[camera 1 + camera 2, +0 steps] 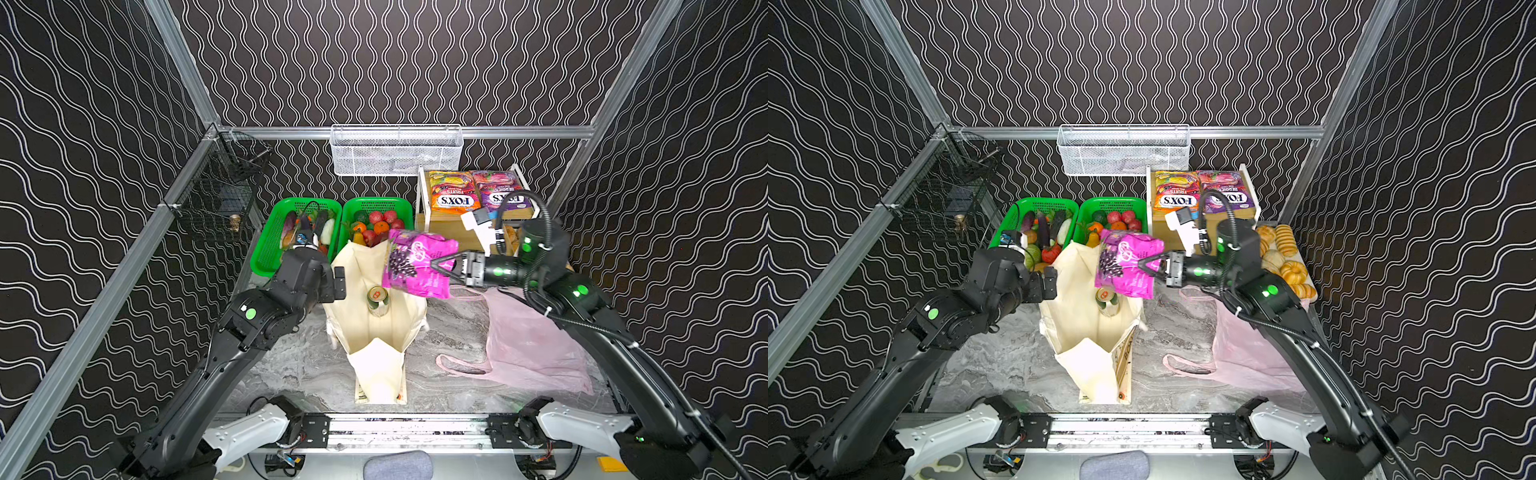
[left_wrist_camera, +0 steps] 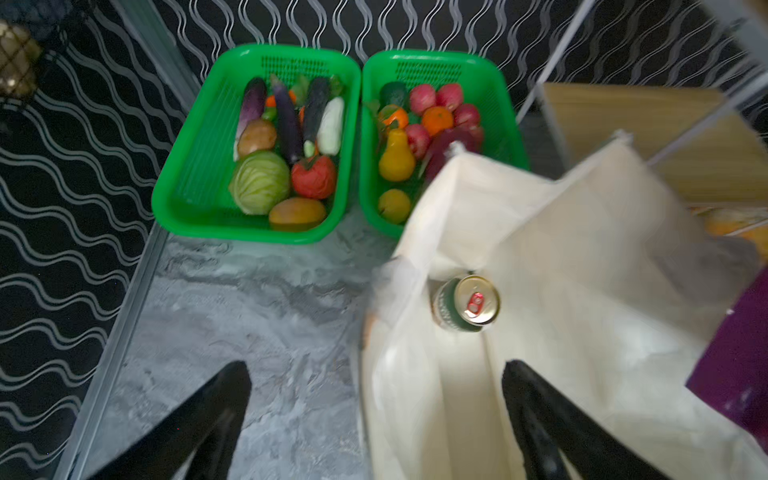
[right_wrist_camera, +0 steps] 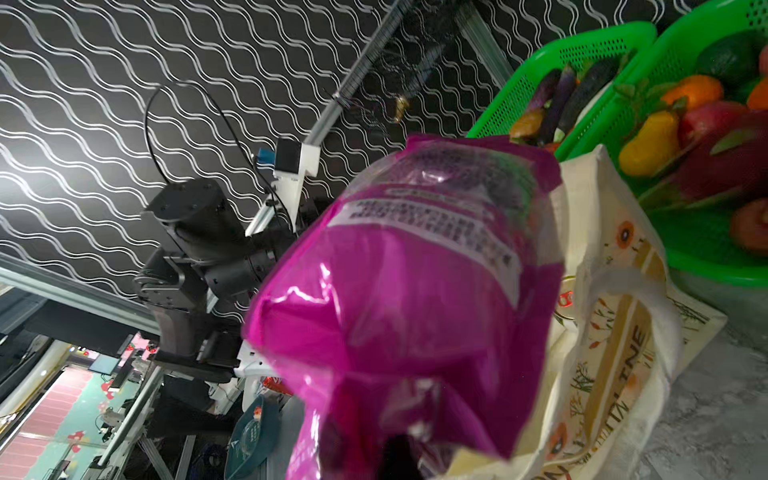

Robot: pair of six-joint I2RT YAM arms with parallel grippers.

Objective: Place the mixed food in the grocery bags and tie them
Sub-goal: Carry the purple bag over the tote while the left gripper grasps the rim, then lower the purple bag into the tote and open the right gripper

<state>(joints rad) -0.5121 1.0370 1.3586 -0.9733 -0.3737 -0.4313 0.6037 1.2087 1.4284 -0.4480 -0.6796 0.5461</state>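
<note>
Left claw wide open, one finger outside the cloth bag wall, one over its inside, probably parked there to keep the mouth spread; can't tell if it touches cloth. Behind it is the vegetable basket, then the fruit basket with apples, orange, pear, lemon waiting. Cloth bag stands open mid-table, drink can upright on its bottom, gold top, red tab, side print unreadable. Bag print shows "BOA" in a top view, "INE" in the right wrist view. Grape packet in the air over the bag's far right rim, tilted, right claw clamped on its edge, likely so it slides in end first; label text too blurred. On the shelf the orange packet reads FOX'S FRUITS, purple packet FOX'S BERRIES, both upside down to the camera. Pink plastic bag lies flat at right, looks empty, not tied
</note>
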